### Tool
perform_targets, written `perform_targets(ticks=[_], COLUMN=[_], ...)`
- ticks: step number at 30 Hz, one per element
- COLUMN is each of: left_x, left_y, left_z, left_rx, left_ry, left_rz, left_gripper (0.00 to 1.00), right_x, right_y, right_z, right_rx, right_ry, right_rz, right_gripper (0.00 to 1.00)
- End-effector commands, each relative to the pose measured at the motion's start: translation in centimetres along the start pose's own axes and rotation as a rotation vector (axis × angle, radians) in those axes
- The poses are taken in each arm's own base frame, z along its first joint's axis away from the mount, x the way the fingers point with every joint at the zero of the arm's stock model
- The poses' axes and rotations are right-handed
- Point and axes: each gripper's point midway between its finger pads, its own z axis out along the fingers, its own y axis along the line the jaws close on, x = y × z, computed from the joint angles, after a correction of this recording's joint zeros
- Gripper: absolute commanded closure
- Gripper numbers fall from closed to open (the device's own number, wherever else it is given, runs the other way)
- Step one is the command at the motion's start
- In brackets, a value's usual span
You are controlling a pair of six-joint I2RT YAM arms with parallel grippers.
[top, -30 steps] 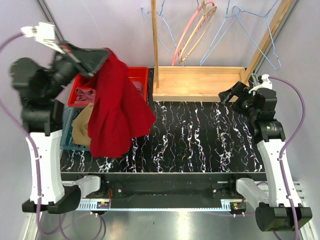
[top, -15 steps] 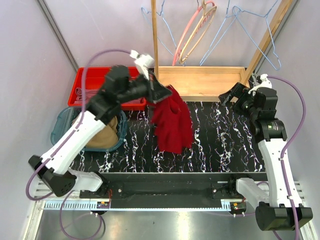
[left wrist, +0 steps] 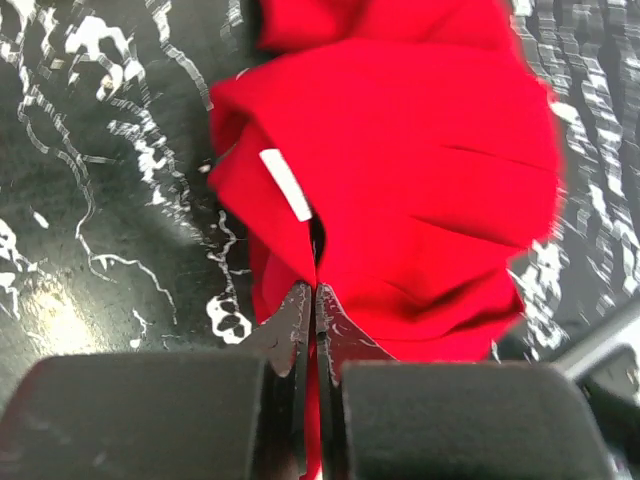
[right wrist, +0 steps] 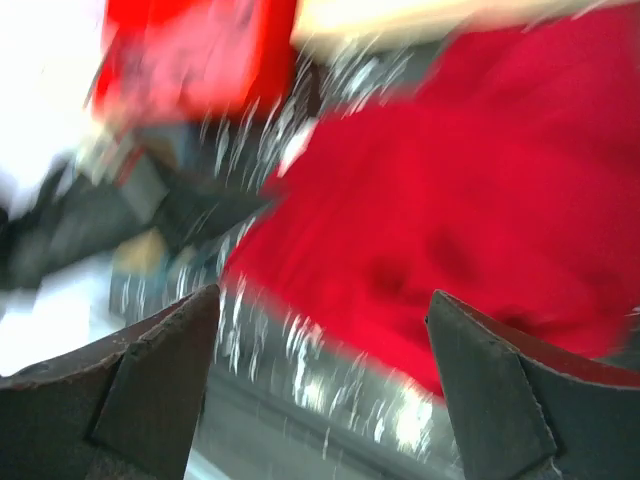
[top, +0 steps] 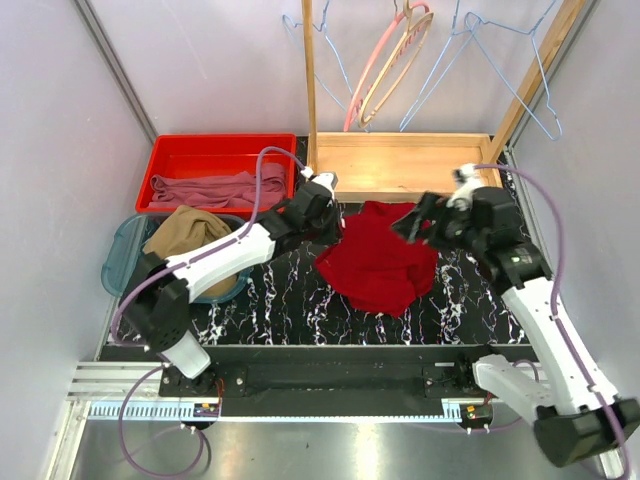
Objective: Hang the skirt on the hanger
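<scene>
Barely begun: the red skirt lies on the table, with the left claw [left wrist: 313, 292] clamped on its edge. The right claw [top: 410, 226] stands apart, seemingly empty. The hanger [top: 546, 88] hangs beyond it, bare.

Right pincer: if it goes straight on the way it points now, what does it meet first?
Most likely the red garment on the table, straight ahead of the open right pincer; the blurred wrist view leaves depth unclear.
</scene>
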Motion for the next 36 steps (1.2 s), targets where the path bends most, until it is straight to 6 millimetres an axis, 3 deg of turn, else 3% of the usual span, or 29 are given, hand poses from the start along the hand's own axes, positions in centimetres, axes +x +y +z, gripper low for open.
perform_targets(ticks=[1, 4, 14, 19, 20, 24, 36], left_x=[-5.1, -4.7, -2.4, -3.0, -3.1, -3.2, -2.9], left_y=[-3.1, -3.8, -3.5, -3.7, -3.8, -4.1, -4.4], left_z=[0.3, 0.7, 0.6, 0.1, 0.0, -0.3, -0.9], left_rx=[0.027, 0.054, 0.059, 0.055, 0.055, 0.061, 0.057], left_ry=[-0.164, -0.139, -0.097, -0.12, -0.124, -0.127, -0.122], left_rz=[-0.076, -0.07, -0.05, -0.059, -0.06, -0.065, -0.068], left_gripper=[1.0, 1.0, 1.0, 1.0, 1.0, 1.0, 1.0], right_x=[4.8, 6.8, 10.5, 10.5, 10.4, 10.7, 11.7], right_y=[3.7, 4.1, 4.7, 5.1, 6.4, 7.3, 7.2], right_z=[1.4, 2.8, 6.4, 7.4, 7.5, 7.7, 9.3], right_rx=[-0.059, -0.037, 0.0, 0.044, 0.0, -0.023, 0.087], right_ry=[0.122, 0.162, 0.224, 0.135, 0.094, 0.03, 0.015], right_rz=[-0.125, -0.184, -0.266, -0.32, -0.331, -0.336, -0.378], right_gripper=[0.1, 0.1, 0.09, 0.01, 0.0, 0.0, 0.0])
